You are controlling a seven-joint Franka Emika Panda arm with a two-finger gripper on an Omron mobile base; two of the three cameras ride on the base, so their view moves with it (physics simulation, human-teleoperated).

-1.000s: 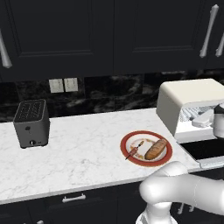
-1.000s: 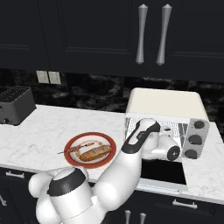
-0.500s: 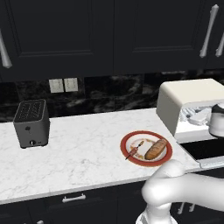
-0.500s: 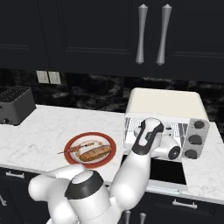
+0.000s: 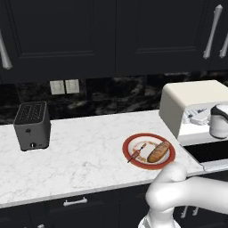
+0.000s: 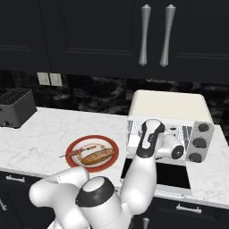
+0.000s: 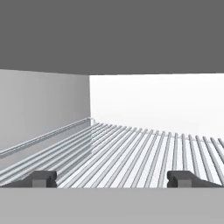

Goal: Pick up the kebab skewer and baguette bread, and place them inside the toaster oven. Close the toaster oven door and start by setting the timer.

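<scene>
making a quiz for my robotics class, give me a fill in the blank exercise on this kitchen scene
1. The kebab skewer and the baguette bread lie together on a red-rimmed ____.
2. The toaster oven door is folded down, so the toaster oven stands ____.
3. The gripper, jaws apart and holding nothing, points over the oven's wire ____.

Missing words: plate; open; rack

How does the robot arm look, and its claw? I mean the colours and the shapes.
The arm is glossy white, built of thick rounded segments, with dark grey to black bands and caps at the joints. The claw has two small, blocky dark grey finger tips. No cables can be seen.
</scene>
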